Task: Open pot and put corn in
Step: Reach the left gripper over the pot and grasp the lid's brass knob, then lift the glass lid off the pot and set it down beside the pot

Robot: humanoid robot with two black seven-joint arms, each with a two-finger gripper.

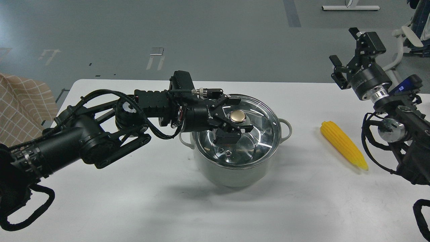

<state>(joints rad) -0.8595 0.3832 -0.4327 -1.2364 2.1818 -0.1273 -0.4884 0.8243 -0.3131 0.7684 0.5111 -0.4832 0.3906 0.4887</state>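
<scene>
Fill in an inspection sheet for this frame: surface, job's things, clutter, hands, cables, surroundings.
Surface: white table, bare in front.
Job's things: round grey-green pot at centre, glass lid with brass-coloured knob on it; yellow corn cob lying on the table to its right.
Clutter: nothing seen.
Hands: left hand around the lid knob, grip cannot be confirmed; right hand raised, open, holding nothing.
Cables: black cables looped along both arms.
Surroundings: grey floor, checked cloth at left.

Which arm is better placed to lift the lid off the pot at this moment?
Left. The left gripper already sits at the lid, fingers either side of the brass knob. The right gripper is raised off to the right, beyond the corn, away from the pot.
</scene>
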